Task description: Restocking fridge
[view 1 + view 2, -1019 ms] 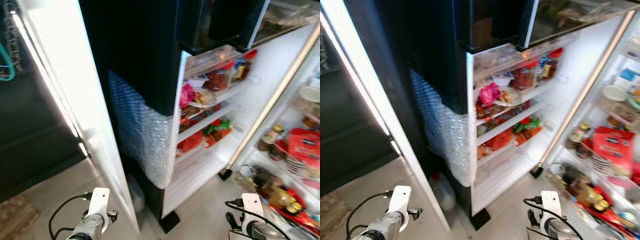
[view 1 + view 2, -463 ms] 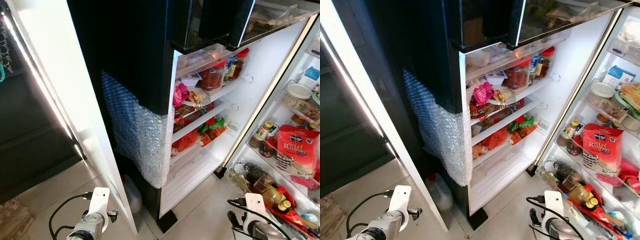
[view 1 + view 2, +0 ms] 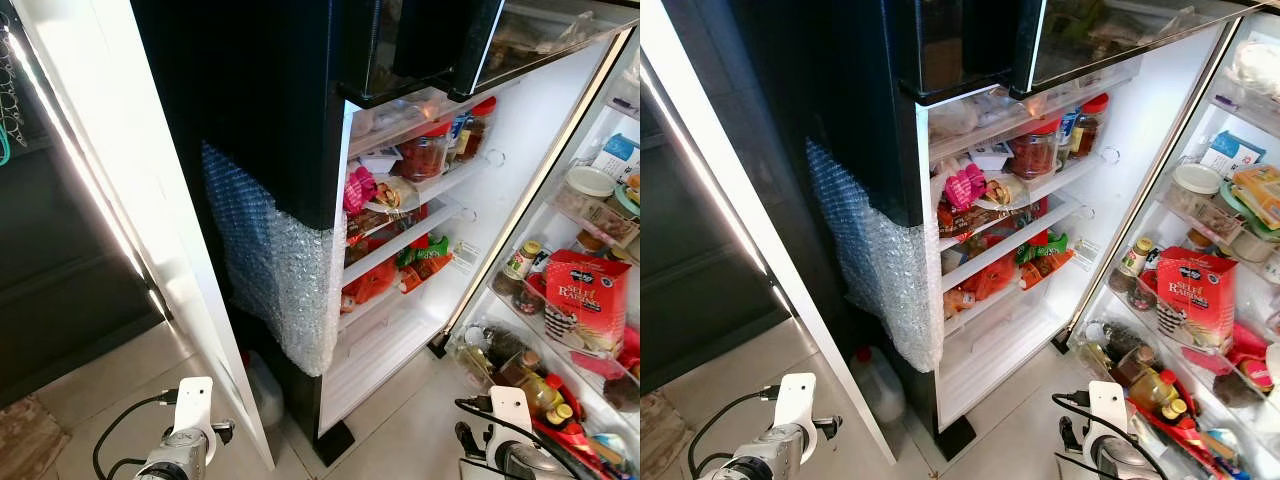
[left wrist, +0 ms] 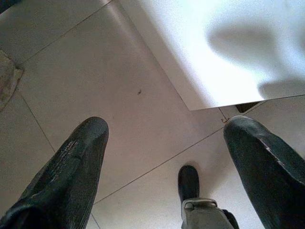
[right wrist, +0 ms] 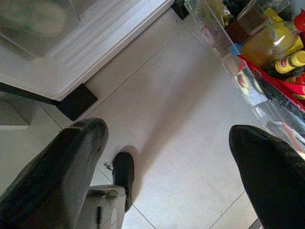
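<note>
Both end effectors, left (image 4: pixel 167 157) & right (image 5: pixel 167 162), spread (empty) over floor (image 5: pixel 181 109); 1 fridge (image 3: pixel 400 300).

The fridge (image 3: pixel 290 110) stands open ahead, its shelves (image 3: pixel 400 245) stocked with jars and packets. A sheet of bubble wrap (image 3: pixel 270 265) hangs on its side wall, left of the shelves. A door panel (image 3: pixel 130 200) stands further left. The open door (image 3: pixel 1200 330) on the right carries racks: a boxed packet (image 3: pixel 1195 300) on the middle rack, bottles (image 3: pixel 1145 385) in the rack below. A jug (image 3: pixel 878 382) sits on the floor (image 3: pixel 1030 430) beside the fridge base. Both tools, left tool (image 4: pixel 167 157) and right tool (image 5: pixel 167 157), hang low over the floor, fingers apart.
</note>
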You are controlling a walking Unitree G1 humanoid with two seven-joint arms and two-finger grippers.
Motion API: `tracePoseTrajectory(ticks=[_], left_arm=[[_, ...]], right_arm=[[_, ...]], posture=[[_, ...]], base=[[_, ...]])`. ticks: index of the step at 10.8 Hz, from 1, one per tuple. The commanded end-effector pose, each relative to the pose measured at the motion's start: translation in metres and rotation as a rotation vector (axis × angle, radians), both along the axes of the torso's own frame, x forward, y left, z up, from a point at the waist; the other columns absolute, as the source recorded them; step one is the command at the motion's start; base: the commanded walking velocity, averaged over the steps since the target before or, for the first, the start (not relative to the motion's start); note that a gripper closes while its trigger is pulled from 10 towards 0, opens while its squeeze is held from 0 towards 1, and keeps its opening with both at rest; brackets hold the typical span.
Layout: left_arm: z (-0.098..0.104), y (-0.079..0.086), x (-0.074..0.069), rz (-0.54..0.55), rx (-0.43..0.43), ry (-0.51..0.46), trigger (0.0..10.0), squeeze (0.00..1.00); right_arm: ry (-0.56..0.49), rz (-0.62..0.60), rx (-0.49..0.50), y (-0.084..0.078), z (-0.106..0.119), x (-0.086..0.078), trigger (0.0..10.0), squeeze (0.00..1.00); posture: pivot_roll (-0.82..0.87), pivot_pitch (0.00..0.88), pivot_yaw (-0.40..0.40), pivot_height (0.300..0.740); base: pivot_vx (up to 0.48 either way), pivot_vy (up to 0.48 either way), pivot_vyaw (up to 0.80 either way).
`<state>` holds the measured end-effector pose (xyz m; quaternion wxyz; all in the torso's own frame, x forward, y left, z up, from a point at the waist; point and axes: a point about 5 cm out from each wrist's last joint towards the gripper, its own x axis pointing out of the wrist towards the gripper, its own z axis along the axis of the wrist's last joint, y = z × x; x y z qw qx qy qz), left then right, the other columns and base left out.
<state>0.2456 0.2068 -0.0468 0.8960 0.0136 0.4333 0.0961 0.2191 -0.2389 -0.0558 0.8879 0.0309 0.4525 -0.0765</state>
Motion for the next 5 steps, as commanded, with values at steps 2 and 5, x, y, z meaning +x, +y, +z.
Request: tracePoseTrajectory(ticks=[2,5], left_arm=[[-0.0048,-0.0009,-0.0065,0.010,-0.012,0.025,10.0,0.00],[-0.0051,-0.0007,-0.0072,-0.006,-0.009,0.016,10.0,0.00]], right_arm=[[0.013,-0.013,0.001,-0.0018,-0.0013,-0.0029,10.0,0.00],[0.014,-0.009,0.000,-0.0015,-0.0023,-0.0044,10.0,0.00]], posture=[[-0.01,0.000,-0.001,0.740],[-0.01,0.000,0.003,0.740]], base=[[0.000,0.000,0.00],[-0.082,0.000,0.00]])
